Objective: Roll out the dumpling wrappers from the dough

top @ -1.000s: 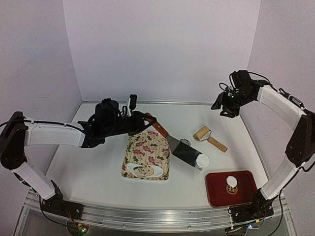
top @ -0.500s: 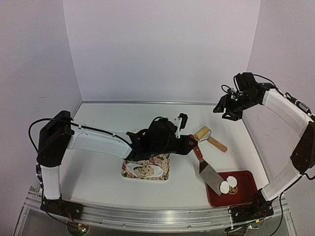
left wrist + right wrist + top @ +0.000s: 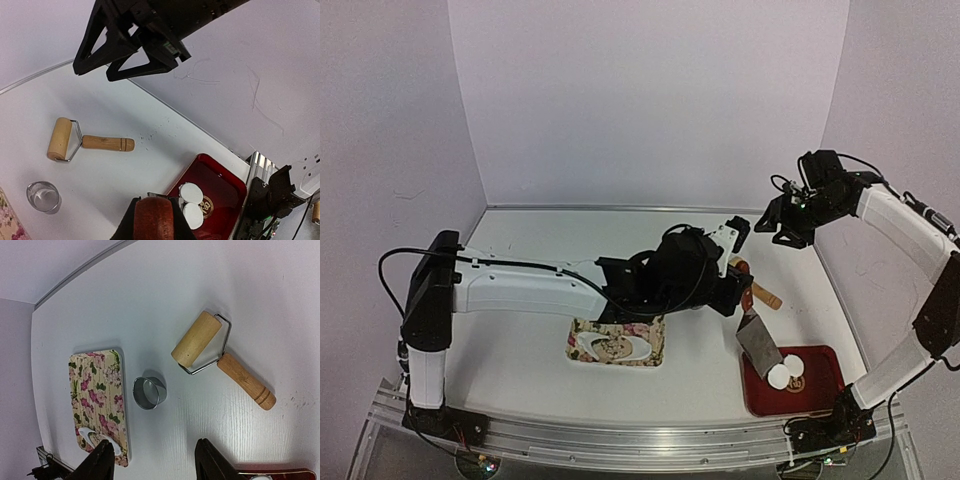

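Note:
Two round white dumpling wrappers (image 3: 779, 376) (image 3: 190, 193) lie side by side in the red tray (image 3: 820, 395) (image 3: 225, 172). My left gripper (image 3: 740, 292) (image 3: 154, 220) is shut on the red-brown handle of a metal spatula (image 3: 757, 338). Its blade tilts down to the tray's left edge, its tip right next to the nearer wrapper. The leftover white dough sheet (image 3: 610, 345) (image 3: 92, 437) lies on the floral board (image 3: 620, 338) (image 3: 97, 395). My right gripper (image 3: 790, 215) (image 3: 157, 465) is open and empty, high above the back right.
A wooden rolling pin (image 3: 85, 142) (image 3: 215, 352) lies behind the tray, partly hidden under my left arm in the top view. The metal ring cutter (image 3: 44, 196) (image 3: 149, 392) stands between it and the board. Walls enclose the table on three sides.
My left arm swung the spatula with a wrapper from beside the board over to the red tray. The wrapper now lies in the tray beside the first, and the blade is still right next to it.

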